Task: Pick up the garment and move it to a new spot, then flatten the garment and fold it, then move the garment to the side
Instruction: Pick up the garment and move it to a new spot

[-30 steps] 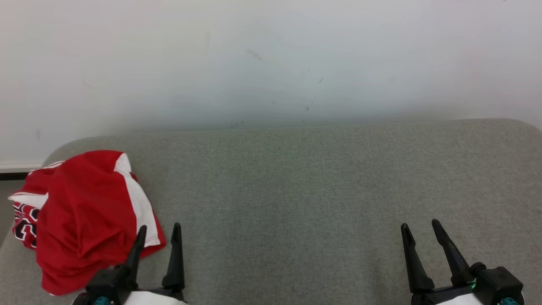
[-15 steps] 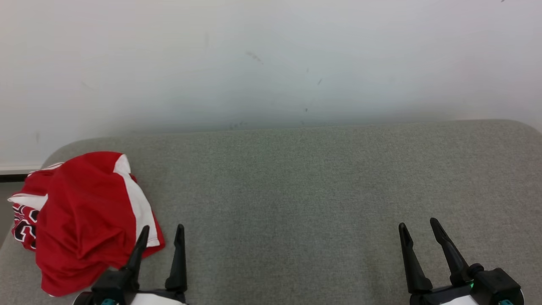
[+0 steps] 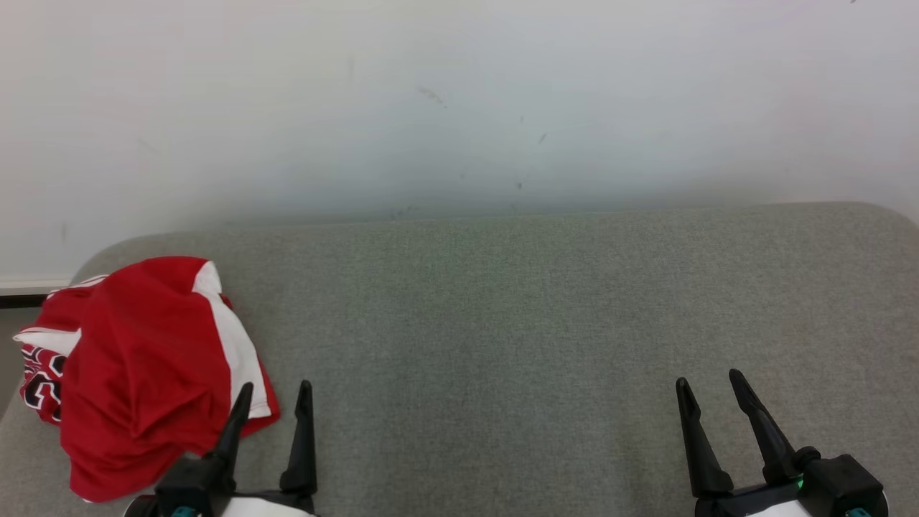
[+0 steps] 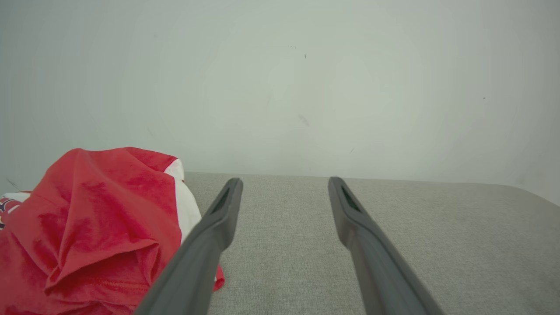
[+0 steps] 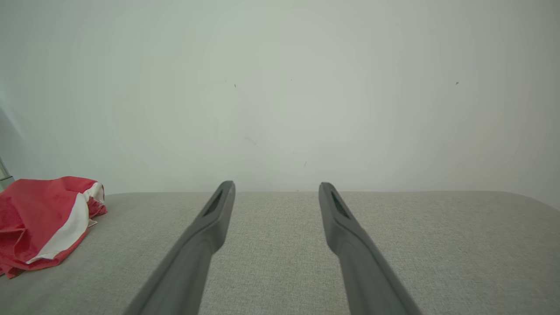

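Crumpled red-and-white garment [image 3: 143,366] lies at the woven grey desk's [image 3: 502,323] left edge, beside the wide-open left end effector [image 3: 275,386]; right end effector [image 3: 709,378] equally wide.

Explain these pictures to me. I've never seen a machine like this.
This is a wheeled robot with two arms. One picture comes from a camera on its head, looking down at a grey padded surface in front of a pale wall. At lower left is its left gripper and at lower right its right gripper, each with two long dark fingers. The other two pictures come from a camera on each wrist, looking along those fingers. A crumpled red and white garment lies at the surface's left end, close by the left gripper. Both sets of jaws stand open and hold nothing.
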